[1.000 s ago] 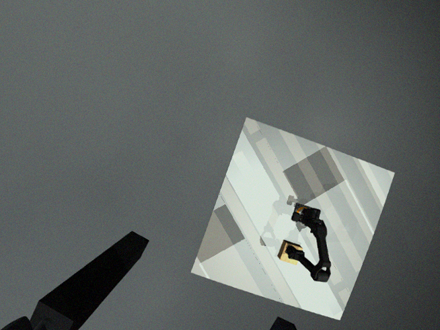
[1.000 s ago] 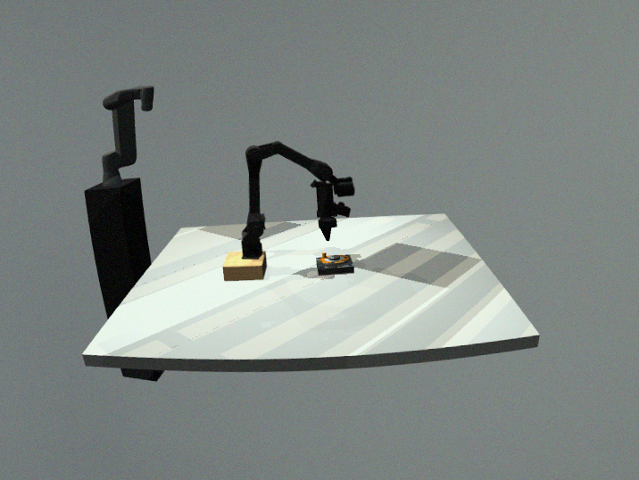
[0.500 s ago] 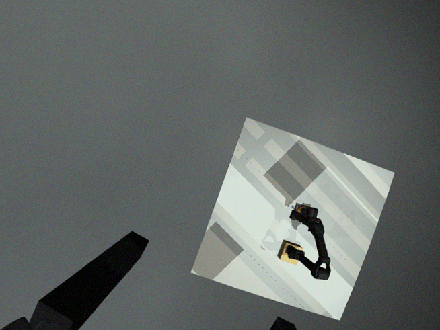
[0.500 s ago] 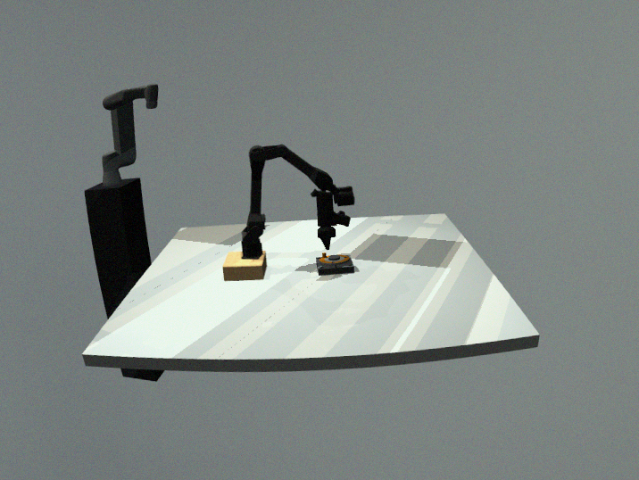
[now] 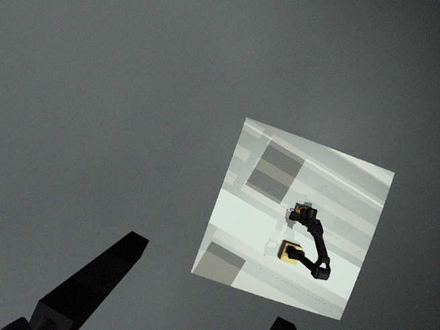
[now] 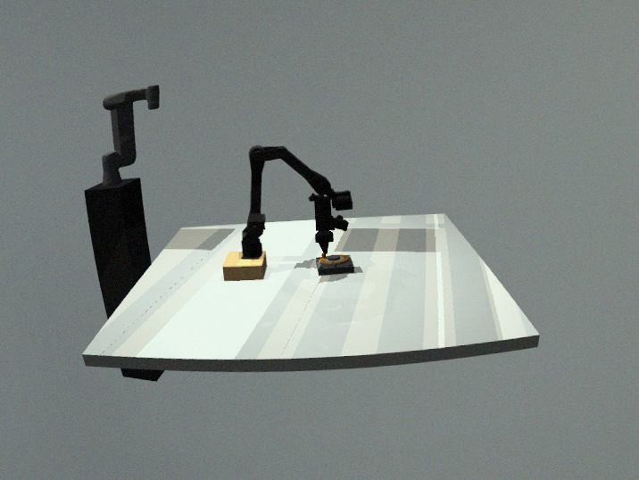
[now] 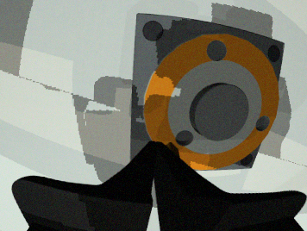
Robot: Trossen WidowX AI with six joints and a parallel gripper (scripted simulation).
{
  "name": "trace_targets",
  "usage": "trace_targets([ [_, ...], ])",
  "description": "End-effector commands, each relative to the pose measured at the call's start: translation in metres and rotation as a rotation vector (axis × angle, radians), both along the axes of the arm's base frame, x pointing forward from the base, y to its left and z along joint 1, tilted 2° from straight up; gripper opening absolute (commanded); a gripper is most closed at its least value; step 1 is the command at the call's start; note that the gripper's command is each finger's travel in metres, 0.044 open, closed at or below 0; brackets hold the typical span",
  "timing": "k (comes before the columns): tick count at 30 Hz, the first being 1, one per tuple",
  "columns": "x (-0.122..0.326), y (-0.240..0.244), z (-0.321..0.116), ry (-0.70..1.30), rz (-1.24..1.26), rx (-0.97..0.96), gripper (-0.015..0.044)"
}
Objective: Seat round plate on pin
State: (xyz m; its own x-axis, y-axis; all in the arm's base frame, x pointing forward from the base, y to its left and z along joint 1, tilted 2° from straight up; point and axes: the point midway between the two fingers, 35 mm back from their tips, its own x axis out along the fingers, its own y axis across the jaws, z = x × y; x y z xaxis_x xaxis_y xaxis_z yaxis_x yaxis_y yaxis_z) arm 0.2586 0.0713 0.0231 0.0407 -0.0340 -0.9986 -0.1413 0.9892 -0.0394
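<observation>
Seating looks undone — black gripper [image 7: 153,159], fingers pressed together on nothing, poised beside the round orange-and-grey plate [image 7: 212,101] on its dark square base [image 7: 145,56].

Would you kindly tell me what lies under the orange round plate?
The round plate lies over a dark square base, whose corners show around it. The grey post fills its centre. The small pin is not visible, and the shut pincer covers the plate's near edge.

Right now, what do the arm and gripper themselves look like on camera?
The arm is matte black throughout, built of slim links with blocky joints, and stands on a tan wooden block. The gripper is black too, with two broad fingers tapering to points. No cables or markings show.
</observation>
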Motion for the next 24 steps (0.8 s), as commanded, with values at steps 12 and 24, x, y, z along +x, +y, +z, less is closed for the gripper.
trace_targets([
  [12,-0.012,-0.015,-0.001,0.005,0.004,-0.001,0.0],
  [24,-0.015,-0.027,-0.001,0.005,0.004,-0.002,0.0],
])
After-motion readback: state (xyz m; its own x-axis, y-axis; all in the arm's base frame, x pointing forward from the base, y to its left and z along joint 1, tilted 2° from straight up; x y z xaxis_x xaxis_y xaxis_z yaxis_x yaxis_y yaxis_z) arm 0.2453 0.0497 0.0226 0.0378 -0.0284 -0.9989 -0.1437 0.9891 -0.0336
